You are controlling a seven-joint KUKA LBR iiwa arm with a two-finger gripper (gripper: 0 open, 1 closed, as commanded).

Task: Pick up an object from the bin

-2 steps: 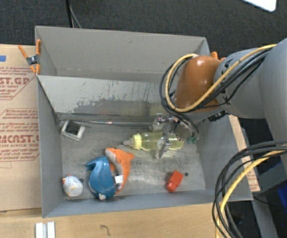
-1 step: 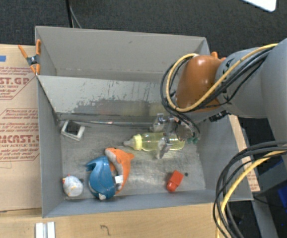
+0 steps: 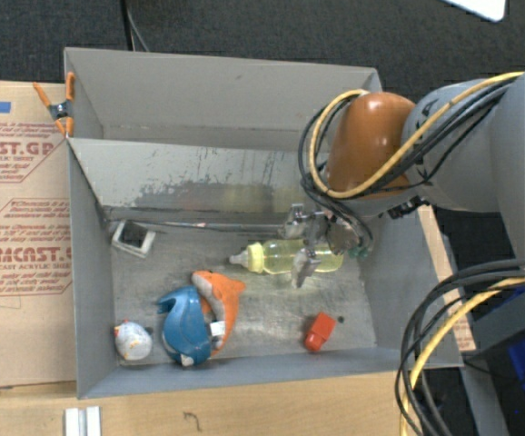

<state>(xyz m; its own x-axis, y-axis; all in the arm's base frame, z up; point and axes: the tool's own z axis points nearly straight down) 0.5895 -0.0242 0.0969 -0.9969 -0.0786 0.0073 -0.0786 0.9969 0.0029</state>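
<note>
A pale yellow-green baby bottle [image 3: 276,258] lies on its side right of the bin's middle, its teat pointing left. My gripper [image 3: 300,243] is down over the bottle's body. One finger stands on its far side and the other on its near side, spread wider than the bottle, so the gripper is open around it. Part of the middle of the bottle is hidden under the gripper. A small red block [image 3: 318,331] lies nearer the front wall, below the gripper.
At the front left lie a blue toy [image 3: 188,323] against an orange soft piece [image 3: 223,296], and a small white ball [image 3: 132,341]. A little grey-framed square [image 3: 133,236] sits by the left wall. The arm with its orange cover and cables overhangs the right wall.
</note>
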